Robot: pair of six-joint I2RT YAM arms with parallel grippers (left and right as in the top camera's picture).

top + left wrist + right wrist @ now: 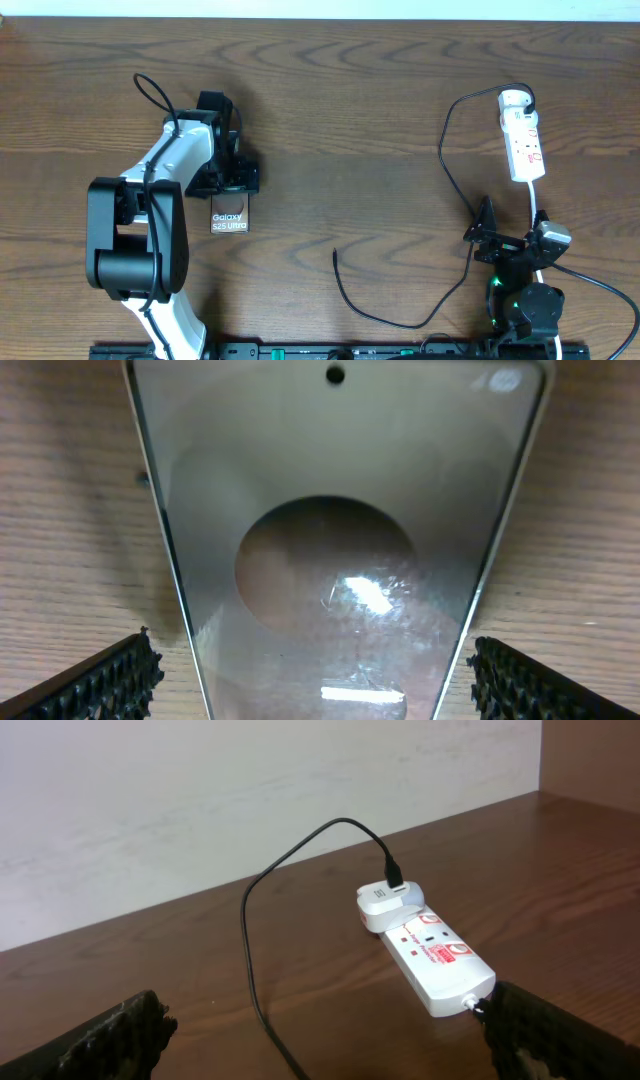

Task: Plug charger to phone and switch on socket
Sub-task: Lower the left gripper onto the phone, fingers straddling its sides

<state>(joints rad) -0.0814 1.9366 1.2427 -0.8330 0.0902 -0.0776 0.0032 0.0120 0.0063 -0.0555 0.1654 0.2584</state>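
**Both jaws wide apart, nothing held; left set over the phone, charger tip lying loose**

Left jaws: spread wide and empty, pads (110,680) on either side of the phone (330,560). It lies flat, screen up, between them, and no contact with it is visible. Looks like a set-up to pinch it across its width and steady it for plugging in. From overhead its lettered end sticks out toward the near edge, in the left half of the worktop (350,100).

Right jaws: also wide apart and empty, near the near-right corner, facing the socket (430,955), which lies ahead of them and well apart, toward the far-right corner.

The charger (246,935) is plugged into the socket's rounded far end. Its cable loops back toward the near edge, and the plug tip (334,254) lies free around mid-worktop, between the arms and clear of both jaws. It is not in the phone. I can't tell the switch position.
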